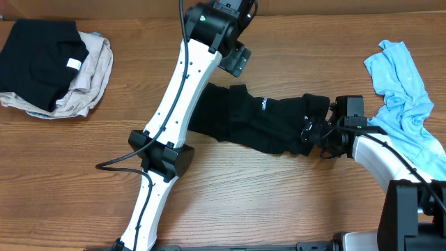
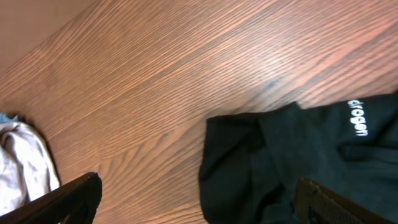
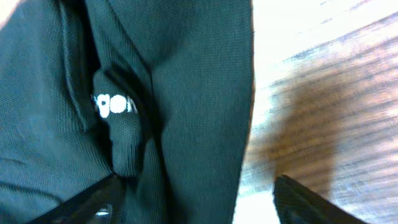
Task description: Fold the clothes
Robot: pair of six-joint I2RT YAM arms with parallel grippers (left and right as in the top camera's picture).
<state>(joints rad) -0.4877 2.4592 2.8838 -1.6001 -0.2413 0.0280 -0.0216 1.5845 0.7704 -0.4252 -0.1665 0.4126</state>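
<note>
Though rumpled, black garment (image 1: 258,122) (white lettering (image 1: 265,105)) on table (image 1: 279,202).

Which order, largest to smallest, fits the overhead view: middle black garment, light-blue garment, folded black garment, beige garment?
1. middle black garment
2. light-blue garment and folded black garment: too alike to rank; blue is cropped
3. beige garment, mostly covered
</note>
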